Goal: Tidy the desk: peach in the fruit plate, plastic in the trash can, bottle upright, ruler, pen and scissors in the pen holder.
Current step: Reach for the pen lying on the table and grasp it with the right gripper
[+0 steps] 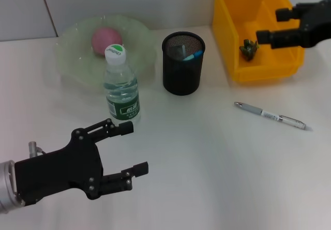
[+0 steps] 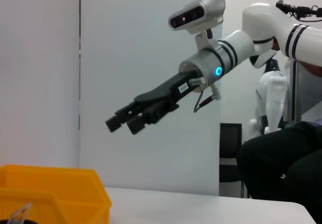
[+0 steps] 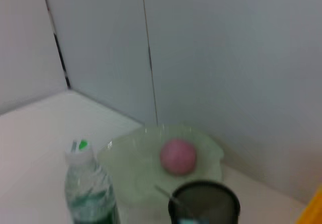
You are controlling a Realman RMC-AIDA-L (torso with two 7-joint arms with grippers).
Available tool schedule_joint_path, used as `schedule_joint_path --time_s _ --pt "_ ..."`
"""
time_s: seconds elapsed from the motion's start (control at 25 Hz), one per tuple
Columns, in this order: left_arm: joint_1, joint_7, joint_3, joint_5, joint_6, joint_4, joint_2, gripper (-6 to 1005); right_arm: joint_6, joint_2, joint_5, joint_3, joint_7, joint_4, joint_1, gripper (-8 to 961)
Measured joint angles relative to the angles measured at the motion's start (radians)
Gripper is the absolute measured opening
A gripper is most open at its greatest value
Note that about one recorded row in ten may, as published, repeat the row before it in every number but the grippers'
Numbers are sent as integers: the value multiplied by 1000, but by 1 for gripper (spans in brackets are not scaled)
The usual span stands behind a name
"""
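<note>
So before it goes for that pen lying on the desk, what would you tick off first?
1. Peach in fruit plate: ok.
2. Bottle upright: ok.
3. Plastic in yellow trash can: ok.
4. Pen in pen holder: not ok, it lies on the desk.
5. Right gripper free, jaws open above the can: ok.
6. Left gripper open, low and near: ok.

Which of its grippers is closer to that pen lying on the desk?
Right. The right gripper hovers over the yellow bin, beyond the pen; the left gripper is farther, across the desk.
</note>
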Motion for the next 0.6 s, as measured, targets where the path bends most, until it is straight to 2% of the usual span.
schedule_joint_path --time_s 0.24,0.6 --pt "-2 0 11 0 2 1 -1 758 -67 -3 -136 14 67 -54 18 824" --pt "-5 -2 18 0 2 -1 -4 758 -156 -22 -208 43 115 -111 49 823"
